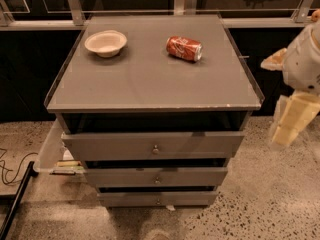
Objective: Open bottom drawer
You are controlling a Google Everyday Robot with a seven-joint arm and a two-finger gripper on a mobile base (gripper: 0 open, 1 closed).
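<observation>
The grey cabinet (150,84) has three stacked drawers. The bottom drawer (130,199) is the narrowest grey front, just above the floor, with a small round metal knob (158,201) at its centre. None of its inside shows. Above it are the middle drawer (125,177) and the tallest top drawer (115,146). My gripper (292,120) hangs at the right edge of the view, beside the cabinet's right side and higher than the cabinet top. It is well to the right of the bottom drawer and above it, touching nothing.
A beige bowl (105,42) and a red soda can (184,48) lying on its side rest on the cabinet top. A clear bin (50,151) with items stands on the floor to the left, with black cables (10,171) nearby. Speckled floor lies in front.
</observation>
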